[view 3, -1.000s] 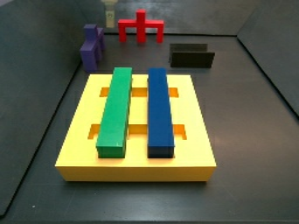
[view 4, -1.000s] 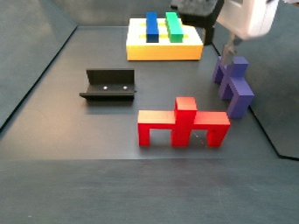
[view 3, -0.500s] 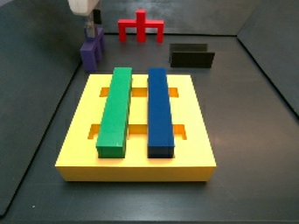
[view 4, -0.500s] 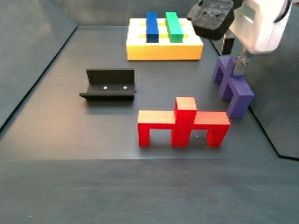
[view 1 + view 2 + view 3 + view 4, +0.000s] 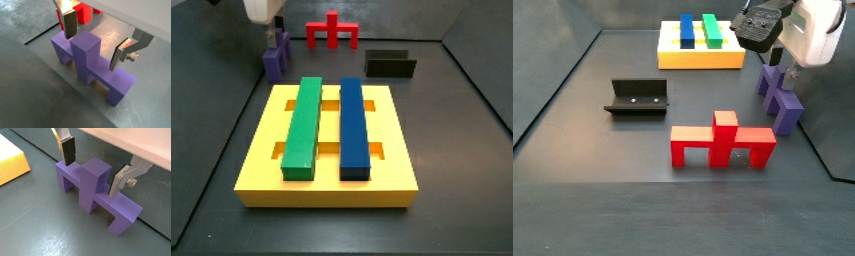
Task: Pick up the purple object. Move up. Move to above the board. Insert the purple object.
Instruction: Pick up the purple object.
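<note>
The purple object (image 5: 90, 65) lies on the dark floor with its central post pointing up; it shows in both wrist views (image 5: 93, 183) and both side views (image 5: 274, 60) (image 5: 782, 100). My gripper (image 5: 93, 42) is open and low over it. Its fingers (image 5: 69, 24) straddle the post with gaps on both sides, as a wrist view (image 5: 92, 168) shows. In the side views the gripper (image 5: 273, 38) (image 5: 780, 72) hangs right above the piece. The board (image 5: 265, 150) is yellow and carries a green bar (image 5: 302, 125) and a blue bar (image 5: 354, 125); it also shows far off in a side view (image 5: 698, 60).
A same-shaped red piece (image 5: 723, 143) stands near the purple object and shows in a side view (image 5: 331, 30) and a wrist view (image 5: 80, 12). The fixture (image 5: 637, 97) stands on the floor, beyond the board in a side view (image 5: 390, 65).
My gripper has come down over the purple object, so the open fingers now flank its post. The pieces have not moved.
</note>
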